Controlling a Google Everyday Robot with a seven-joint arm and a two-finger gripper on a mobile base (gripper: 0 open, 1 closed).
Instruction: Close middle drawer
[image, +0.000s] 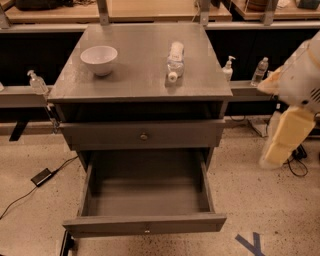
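The grey wooden middle drawer (175, 223) stands pulled far out from the grey cabinet (140, 75). What seems the cream-coloured gripper (286, 142) hangs well apart at its right; spread or pressed together, I cannot tell. Best push the front panel squarely at centre

I can read no text, brand or number anywhere here. On the bottle (175, 59) lying on the tabletop (135, 75) I cannot make out any print. The only sign is a blue tape cross (252, 243) stuck on the floor (30, 225) at the lower right. My tool (282, 142) hangs at the right edge, well apart from the tabletop, and shows no lettering I can tell.
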